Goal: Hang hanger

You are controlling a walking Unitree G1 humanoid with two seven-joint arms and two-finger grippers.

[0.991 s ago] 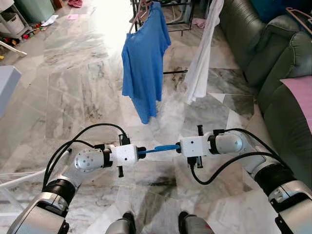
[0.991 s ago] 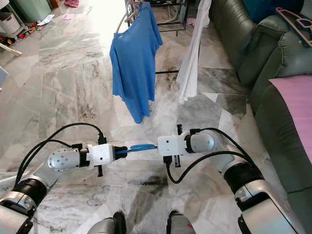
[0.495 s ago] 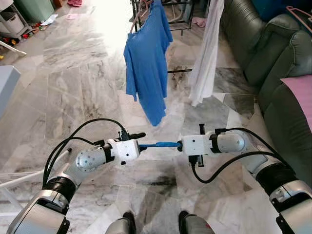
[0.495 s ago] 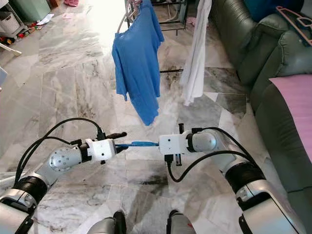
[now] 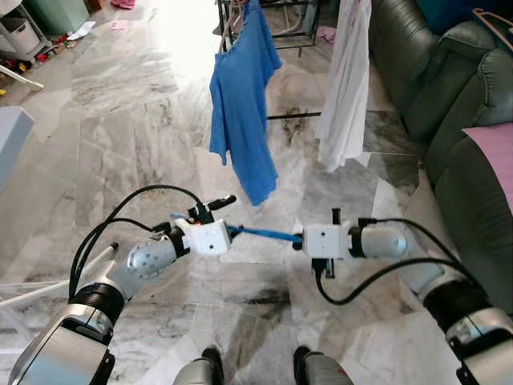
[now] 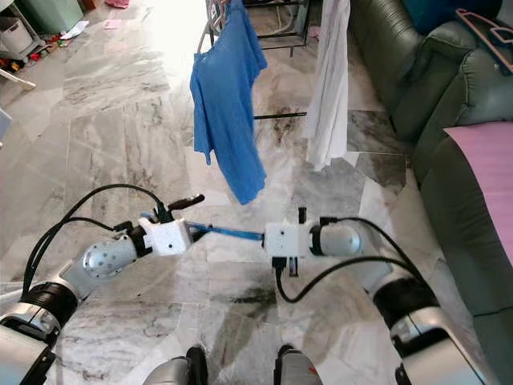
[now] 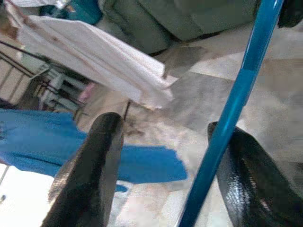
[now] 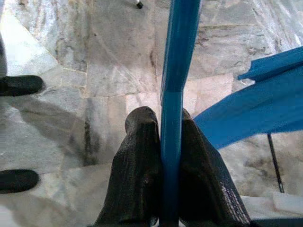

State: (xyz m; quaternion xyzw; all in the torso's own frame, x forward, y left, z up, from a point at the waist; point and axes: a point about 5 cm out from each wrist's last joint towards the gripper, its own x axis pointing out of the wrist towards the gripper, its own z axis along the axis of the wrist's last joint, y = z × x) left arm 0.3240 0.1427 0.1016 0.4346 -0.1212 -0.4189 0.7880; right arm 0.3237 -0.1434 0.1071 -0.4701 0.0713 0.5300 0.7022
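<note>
A blue hanger [image 5: 264,234] spans the gap between the two grippers at the centre of the head view, well above the marble floor [image 5: 120,120]. The right gripper [image 8: 163,142] has both fingers clamped tight on the hanger's bar. The left gripper [image 7: 165,156] is spread apart; the bar lies against one finger [image 7: 246,179] while the other finger [image 7: 90,175] stands clear of it. In the upper middle of the frame a blue shirt [image 5: 240,104] and a white cloth [image 5: 346,80] hang from a rack [image 5: 272,16]. A dark green sofa [image 5: 449,80] fills the upper right.
</note>
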